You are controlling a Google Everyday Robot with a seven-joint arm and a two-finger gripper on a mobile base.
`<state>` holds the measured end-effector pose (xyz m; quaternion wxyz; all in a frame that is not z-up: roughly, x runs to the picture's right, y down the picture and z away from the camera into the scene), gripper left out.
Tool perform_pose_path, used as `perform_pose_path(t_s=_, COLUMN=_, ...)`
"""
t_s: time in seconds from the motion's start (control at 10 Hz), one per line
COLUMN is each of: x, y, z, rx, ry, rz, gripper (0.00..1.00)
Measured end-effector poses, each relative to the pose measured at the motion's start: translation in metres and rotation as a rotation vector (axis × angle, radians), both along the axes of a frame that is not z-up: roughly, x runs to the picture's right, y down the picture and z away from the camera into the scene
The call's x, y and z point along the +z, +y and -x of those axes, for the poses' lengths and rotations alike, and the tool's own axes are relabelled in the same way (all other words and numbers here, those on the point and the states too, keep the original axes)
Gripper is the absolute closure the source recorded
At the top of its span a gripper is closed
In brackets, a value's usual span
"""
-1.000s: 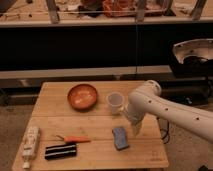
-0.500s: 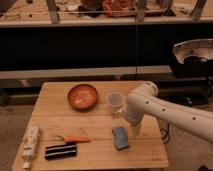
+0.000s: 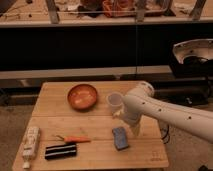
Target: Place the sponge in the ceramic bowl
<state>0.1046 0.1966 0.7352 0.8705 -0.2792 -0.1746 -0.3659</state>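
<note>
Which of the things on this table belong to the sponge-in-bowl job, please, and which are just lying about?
Job: sponge; ceramic bowl; gripper, above the table beside the sponge's right side.
Lying about: plastic cup; black ridged block; orange carrot; white object at the left edge.

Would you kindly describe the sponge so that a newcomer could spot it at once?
On the wooden table, look toward the near right corner, next to the gripper. The sponge lies flat there: the only light-blue thing, soft-looking, unlike the black ridged block.
</note>
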Motion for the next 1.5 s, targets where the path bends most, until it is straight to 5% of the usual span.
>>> perform_pose_path(t_s=0.8, x=0.011, y=0.022, z=-0.003, rx=-0.225, ry=-0.132, rz=0.009, gripper=0.2)
perform_pose_path(t_s=1.5, x=0.025, y=0.047, z=0.004, rx=-0.363, ry=-0.196, rz=0.006, gripper=0.2)
